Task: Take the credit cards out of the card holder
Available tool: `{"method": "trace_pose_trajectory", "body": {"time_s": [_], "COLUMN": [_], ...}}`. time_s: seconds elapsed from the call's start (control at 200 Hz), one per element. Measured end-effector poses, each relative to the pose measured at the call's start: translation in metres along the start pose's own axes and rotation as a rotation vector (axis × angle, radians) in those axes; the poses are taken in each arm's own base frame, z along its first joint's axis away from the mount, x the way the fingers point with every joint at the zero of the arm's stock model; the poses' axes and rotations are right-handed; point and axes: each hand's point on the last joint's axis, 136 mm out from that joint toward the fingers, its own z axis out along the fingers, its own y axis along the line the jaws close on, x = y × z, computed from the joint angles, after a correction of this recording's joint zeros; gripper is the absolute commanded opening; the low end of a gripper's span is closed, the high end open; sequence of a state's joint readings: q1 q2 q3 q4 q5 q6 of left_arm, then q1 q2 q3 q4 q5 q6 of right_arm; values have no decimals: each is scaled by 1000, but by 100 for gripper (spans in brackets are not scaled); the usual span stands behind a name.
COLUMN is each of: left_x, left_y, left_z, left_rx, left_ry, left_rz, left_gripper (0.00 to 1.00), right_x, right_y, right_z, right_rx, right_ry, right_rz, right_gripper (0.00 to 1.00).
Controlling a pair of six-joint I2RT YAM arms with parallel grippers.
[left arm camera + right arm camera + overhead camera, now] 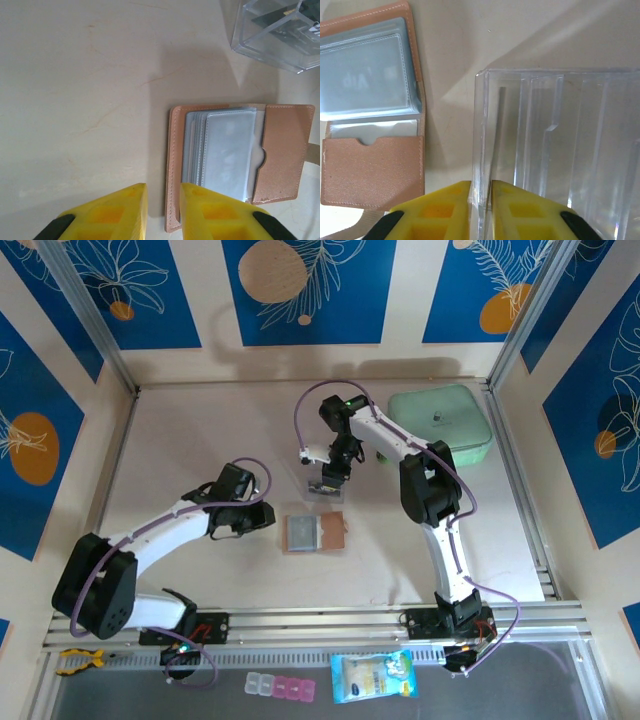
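Note:
The tan card holder (332, 533) lies open on the table, its grey sleeves (227, 150) showing. My left gripper (163, 186) hovers at the holder's left edge, slightly open, with that leather edge (174, 165) under the gap and nothing gripped. A clear acrylic box (327, 488) stands just beyond the holder, with dark credit cards (280, 20) inside. My right gripper (481, 184) sits over the box's left wall (481, 125), its jaws a narrow gap apart. A thin card (500, 130) stands edge-on in the first slot below them. The card holder (370, 170) lies to its left.
A mint-green case (440, 425) sits at the back right, behind the right arm. Pink-and-clear pill boxes (280, 687) and a blue packet (372, 677) lie on the ledge in front of the arm bases. Metal rails border the table on both sides.

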State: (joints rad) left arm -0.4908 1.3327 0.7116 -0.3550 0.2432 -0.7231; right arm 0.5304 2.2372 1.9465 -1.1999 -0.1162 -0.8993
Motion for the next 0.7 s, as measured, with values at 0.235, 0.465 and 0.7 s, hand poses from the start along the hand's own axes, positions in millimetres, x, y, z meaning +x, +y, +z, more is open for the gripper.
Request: {"method": "trace_pose_trajectory", "body": {"time_s": [0.235, 0.465, 0.7], "left_x": [-1, -2, -4], "left_y": [-3, -6, -11], "left_z": [-1, -1, -1], "left_rx": [11, 26, 51], "left_ry": [2, -3, -5], "left_rz": [1, 3, 8], "left_gripper": [25, 25, 25], "right_x": [-9, -16, -15], "right_y": [-17, -11, -11], "right_z": [-31, -61, -29], "right_rx": [168, 305, 334], "right_ry": [-21, -87, -79], "right_rz": [10, 34, 78], "right_gripper": [19, 14, 18]}}
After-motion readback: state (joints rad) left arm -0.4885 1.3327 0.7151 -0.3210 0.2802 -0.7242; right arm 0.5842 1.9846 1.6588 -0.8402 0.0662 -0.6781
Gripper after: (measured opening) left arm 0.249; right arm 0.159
